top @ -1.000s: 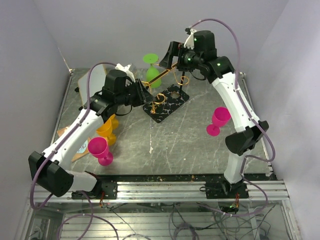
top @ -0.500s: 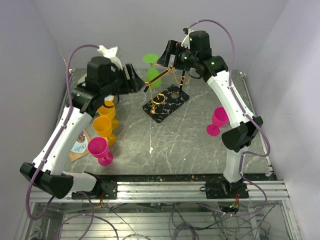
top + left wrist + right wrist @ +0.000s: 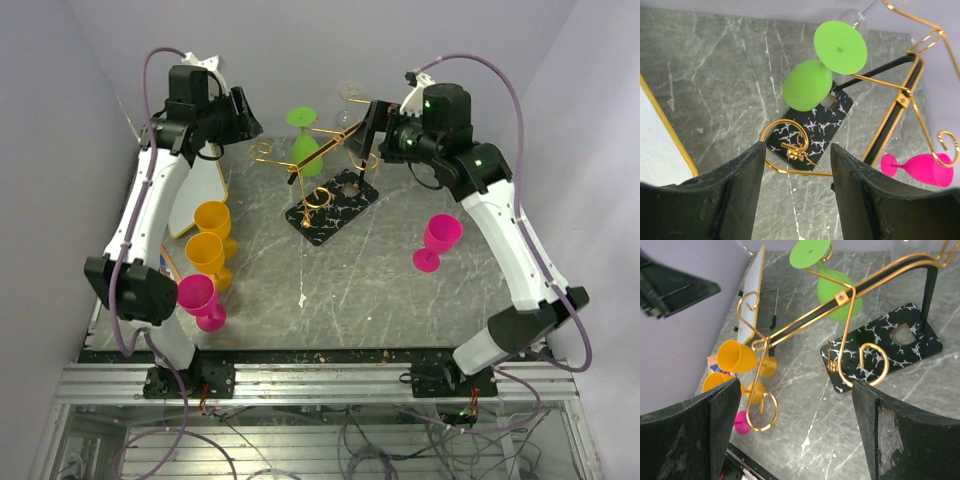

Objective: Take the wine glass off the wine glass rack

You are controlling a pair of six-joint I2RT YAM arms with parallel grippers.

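The wine glass rack stands mid-table on its black white-veined base, with gold wire arms on a tilted black post. A green wine glass hangs upside down from a gold arm, foot uppermost. It also shows in the left wrist view and the right wrist view. A faint clear glass shows at the rack's far side. My left gripper is open and empty, raised to the left of the rack. My right gripper is open and empty, just right of the rack's top.
Two yellow glasses and a pink glass stand at the left. Another pink glass stands at the right. A gold-framed white board leans at the back left. Grey walls close in the back and sides.
My left arm has lifted and swung back to the left, away from the rack base. My right gripper has drawn a little to the right, off the rack's top.
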